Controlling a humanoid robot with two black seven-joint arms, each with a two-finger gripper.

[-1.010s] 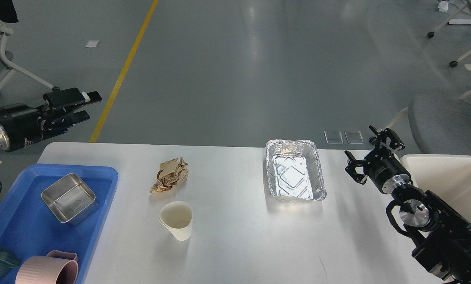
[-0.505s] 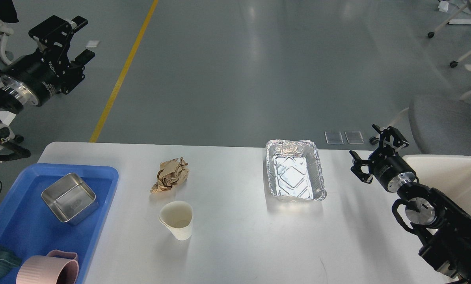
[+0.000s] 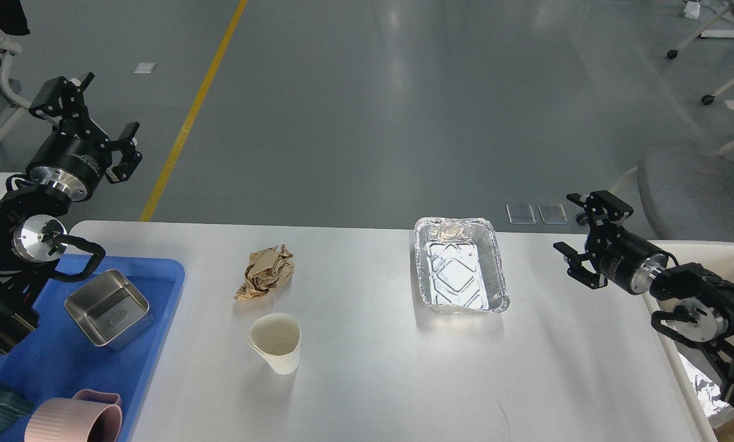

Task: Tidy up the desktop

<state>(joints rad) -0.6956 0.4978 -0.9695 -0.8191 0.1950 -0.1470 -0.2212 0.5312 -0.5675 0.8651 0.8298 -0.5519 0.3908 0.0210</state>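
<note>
The white desktop [image 3: 373,374] fills the lower part of the head view. On it lie a crumpled brown paper ball [image 3: 266,272], an upright white paper cup [image 3: 276,341] just in front of it, and an empty foil tray [image 3: 459,264] right of centre. My left gripper [image 3: 84,110] hovers open above the far left corner, beyond the blue tray [image 3: 47,362], with nothing between its fingers. My right gripper [image 3: 581,236] stands open over the right side of the desktop, a short way right of the foil tray, empty too.
The blue tray at the left holds a square steel container [image 3: 109,309], a pink ribbed mug [image 3: 75,420] and a teal item at the corner. An off-white bin [image 3: 704,368] sits at the right edge with foil inside. Office chairs stand on the grey floor beyond.
My left arm swung in from the far left and now rises over the blue tray, gripper pointing up and away. My right gripper turned leftward and shifted slightly right. The items on the desktop stayed put.
</note>
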